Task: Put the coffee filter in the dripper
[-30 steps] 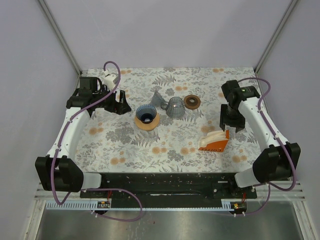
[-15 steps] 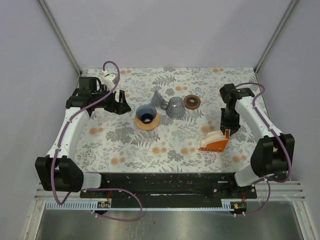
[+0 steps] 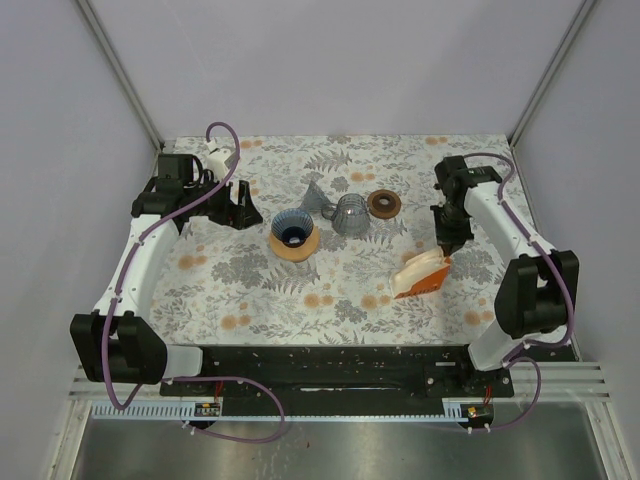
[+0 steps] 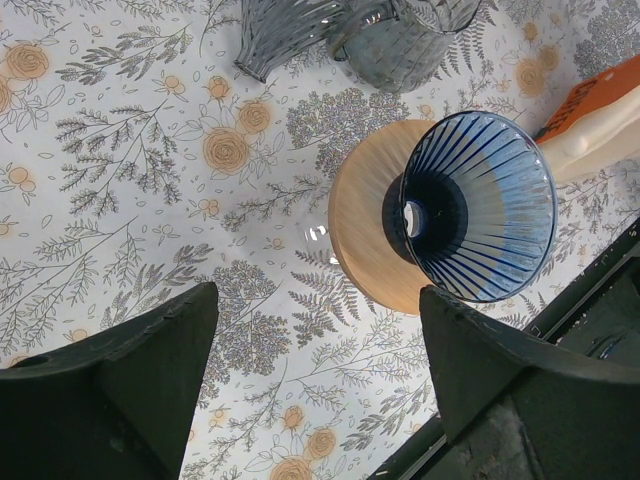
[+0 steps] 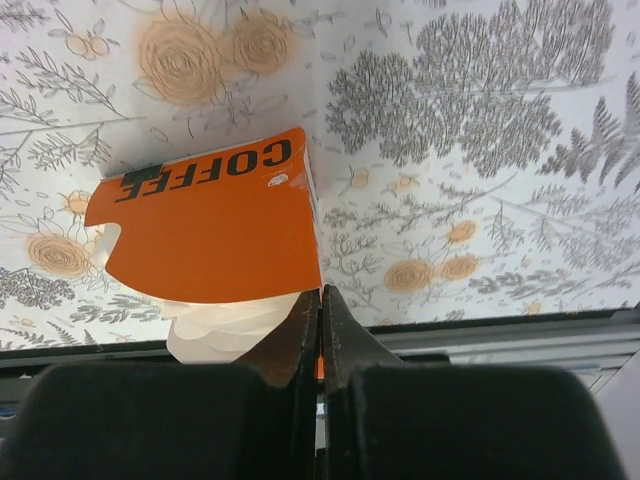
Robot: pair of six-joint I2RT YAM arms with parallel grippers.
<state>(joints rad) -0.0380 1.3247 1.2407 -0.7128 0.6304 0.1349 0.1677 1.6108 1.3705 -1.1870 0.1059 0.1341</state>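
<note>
Top external: task barely started. Dripper (image 3: 294,237) sits centre-left of frame, a blue cone on a wooden base, with nothing white in it. Coffee filters (image 3: 417,266) sit in the orange filter box (image 3: 427,283), right of centre and well apart from the dripper. No filter is out of the box that I can see. Right gripper (image 3: 447,243) is down on the box's upper-right corner. Left gripper (image 3: 243,208) hangs just left of the dripper, not touching it.

Left to do, by my read: free one filter, carry it across, seat it in the cone. So basically everything.

Right wrist adds what the top view can't resolve:
- Jaws are closed flat together with a sliver of orange between them.
- That looks like a pinch on the box's edge, not on a filter.
- The white filter stack pokes out under the "COFFEE" panel, lower left of that frame.
- Box looks tipped in the top view. Can't tell from either view whether it's off the table (image 3: 250,290).

Left wrist:
- Left gripper is spread wide and holds nothing. Fingers (image 4: 150,380) sit at the lower corners of the frame.
- It looks nearly straight into the cone: bare ribs, drain hole visible. That confirms it's empty, which the top view only hints at.
- Glass carafe (image 4: 400,35) is at the top edge, with the box and filters at the upper right.
</note>
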